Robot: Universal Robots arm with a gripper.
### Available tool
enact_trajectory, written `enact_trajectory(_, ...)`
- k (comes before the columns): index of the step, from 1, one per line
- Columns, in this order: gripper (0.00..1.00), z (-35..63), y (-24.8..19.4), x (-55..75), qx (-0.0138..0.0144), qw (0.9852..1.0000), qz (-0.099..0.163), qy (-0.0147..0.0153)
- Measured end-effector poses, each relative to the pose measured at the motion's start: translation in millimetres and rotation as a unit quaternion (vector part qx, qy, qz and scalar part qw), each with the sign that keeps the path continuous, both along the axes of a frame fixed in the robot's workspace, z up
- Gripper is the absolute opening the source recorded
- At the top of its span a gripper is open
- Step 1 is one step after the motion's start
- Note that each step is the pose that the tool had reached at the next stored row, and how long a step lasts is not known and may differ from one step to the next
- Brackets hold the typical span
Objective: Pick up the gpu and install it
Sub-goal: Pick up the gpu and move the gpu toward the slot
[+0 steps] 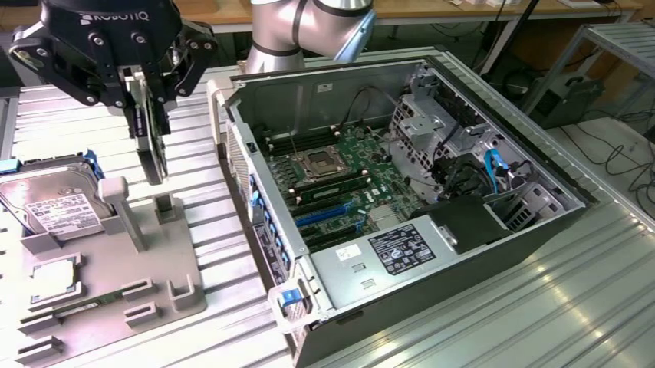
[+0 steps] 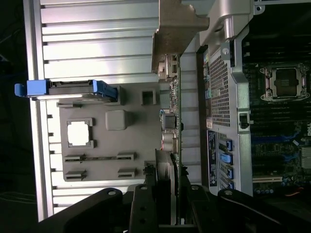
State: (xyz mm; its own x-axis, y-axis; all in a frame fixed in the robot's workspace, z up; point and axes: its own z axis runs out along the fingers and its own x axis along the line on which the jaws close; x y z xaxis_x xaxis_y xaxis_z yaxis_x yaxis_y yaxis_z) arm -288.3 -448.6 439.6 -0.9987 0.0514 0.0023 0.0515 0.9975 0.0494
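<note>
- Jaws clenched on the gpu [image 1: 153, 157]; the card hangs edge-on straight below them.
- Under the card and apart from it: grey parts fixture [image 1: 153, 257] on the desk [image 1: 492, 314].
- Open computer case [image 1: 238, 146] beside and lower than the jaws; blue motherboard slots [image 1: 325, 215] look vacant.
- Judged: pick done, carry stage, not installed. Seating calls for the connector edge square over a slot.

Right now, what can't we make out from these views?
- gpu: held edge-on in the gripper, so both views hide its faces and connector edge.
- motherboard slots: exterior view, too small to tell which is free.
- hard drive: cut off by the exterior view's left edge.
</note>
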Motion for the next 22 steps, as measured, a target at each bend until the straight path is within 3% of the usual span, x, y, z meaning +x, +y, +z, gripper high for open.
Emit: enact_trajectory(22,0.28,0.0,0.0,25.8,0.0,1.0,0.0,0.0)
